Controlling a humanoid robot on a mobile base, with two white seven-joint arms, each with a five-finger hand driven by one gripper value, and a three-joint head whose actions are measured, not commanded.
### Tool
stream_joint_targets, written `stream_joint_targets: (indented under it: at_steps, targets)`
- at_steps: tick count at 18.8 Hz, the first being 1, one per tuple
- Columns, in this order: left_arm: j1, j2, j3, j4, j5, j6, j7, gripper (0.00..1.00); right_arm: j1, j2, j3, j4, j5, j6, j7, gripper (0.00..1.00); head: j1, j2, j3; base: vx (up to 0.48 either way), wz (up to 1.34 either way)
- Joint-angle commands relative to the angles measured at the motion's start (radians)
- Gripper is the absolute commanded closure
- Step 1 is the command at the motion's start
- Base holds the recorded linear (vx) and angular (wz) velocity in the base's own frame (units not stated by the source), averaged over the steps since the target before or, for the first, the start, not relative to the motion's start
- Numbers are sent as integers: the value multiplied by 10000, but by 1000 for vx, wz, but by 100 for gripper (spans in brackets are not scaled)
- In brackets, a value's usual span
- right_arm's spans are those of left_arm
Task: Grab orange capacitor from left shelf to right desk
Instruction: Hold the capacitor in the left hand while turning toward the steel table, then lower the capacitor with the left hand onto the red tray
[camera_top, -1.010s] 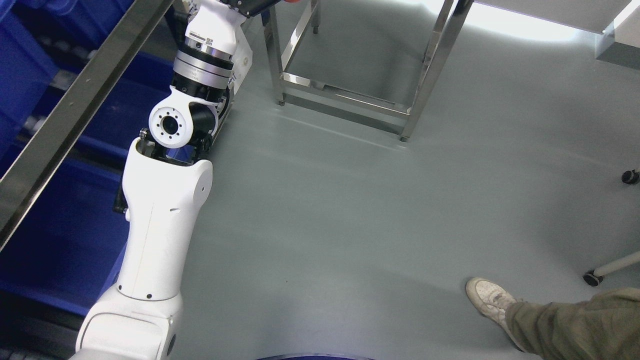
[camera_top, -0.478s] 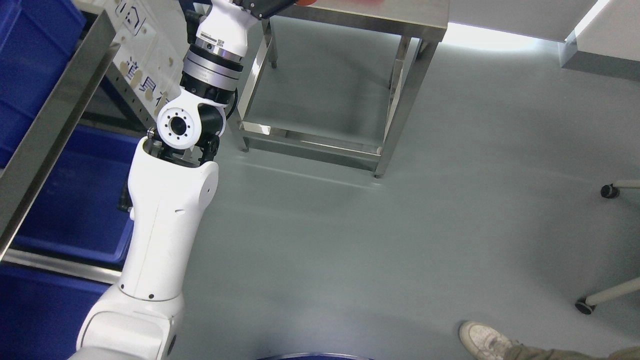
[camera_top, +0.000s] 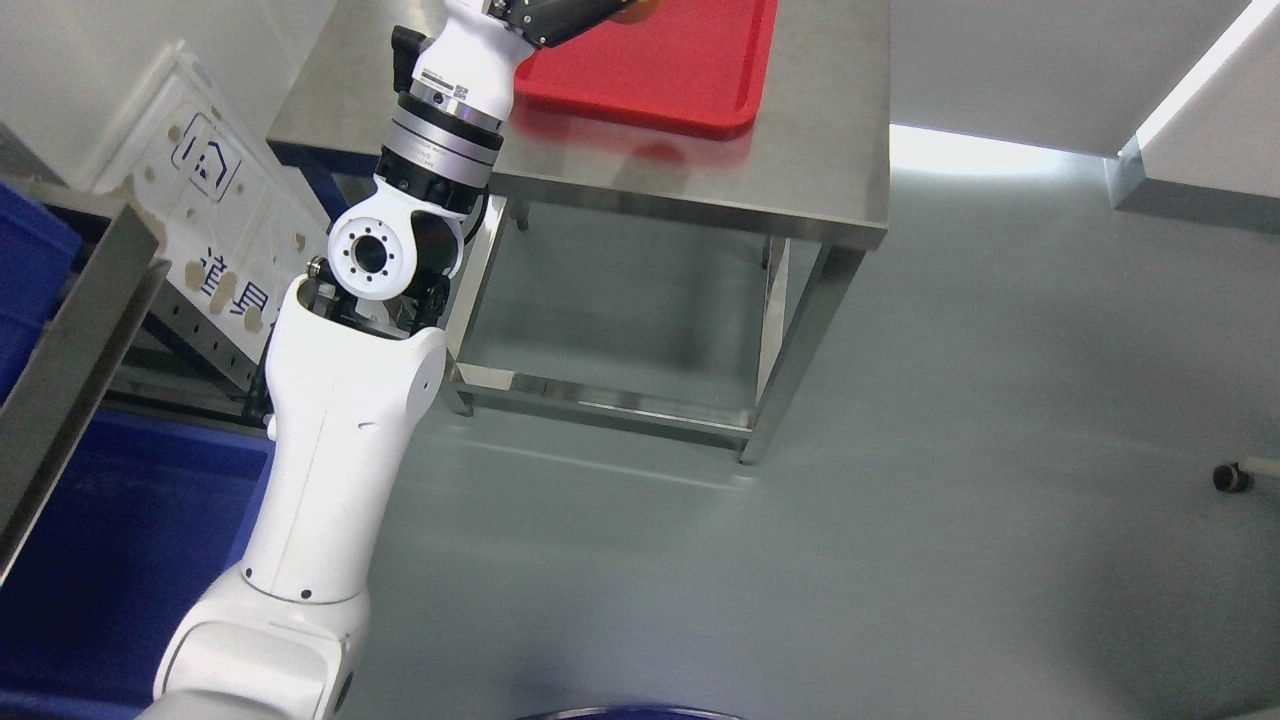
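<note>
On the far left I see a big blue plastic bin (camera_top: 120, 540) under a slanted grey metal shelf rail (camera_top: 70, 350). Beside it leans a white board with blue signs (camera_top: 215, 220).

Next comes my long white left arm (camera_top: 340, 440). It rises from the bottom left, bends at a round joint, and reaches up over the shiny steel desk (camera_top: 820, 170). My dark left hand (camera_top: 550, 15) is right at the top edge, above the flat red plastic tray (camera_top: 690, 70). Most of the hand is cut off, so I cannot tell how its fingers sit.

A tiny bit of orange (camera_top: 637, 8) shows just past the hand. I think that is the small orange capacitor, but it is too cut off to be sure. I guess it is light, hard and smooth, so it could slip. I would hold it around its fat body, not its thin legs.

I cannot see my right arm.
</note>
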Motion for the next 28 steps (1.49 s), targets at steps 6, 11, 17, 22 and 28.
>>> stream_joint_targets:
  at_steps: [6,11,17,22,28]
  targets:
    - [788,175,-674,-9,0,978,50,98,16,-175,-107,-337,0,8,6,0,0,0,0,445,3]
    - [1678,175,-934,-194,0,994,19,98,16,-175,-107,-337,0,-7,6,0,0,0,0,349,-43]
    - [2859,175,-874,-163,-200,979,-27,98,16,-175,-107,-337,0,8,6,0,0,0,0,150,-67]
    - [2999,175,-369,-163,-230,948,-58,97,16,-175,-107,-337,0,-8,6,0,0,0,0,9,6]
    - [2587,175,262,-10,-230,887,-104,97,16,-175,-107,-337,0,8,6,0,0,0,0,0,0]
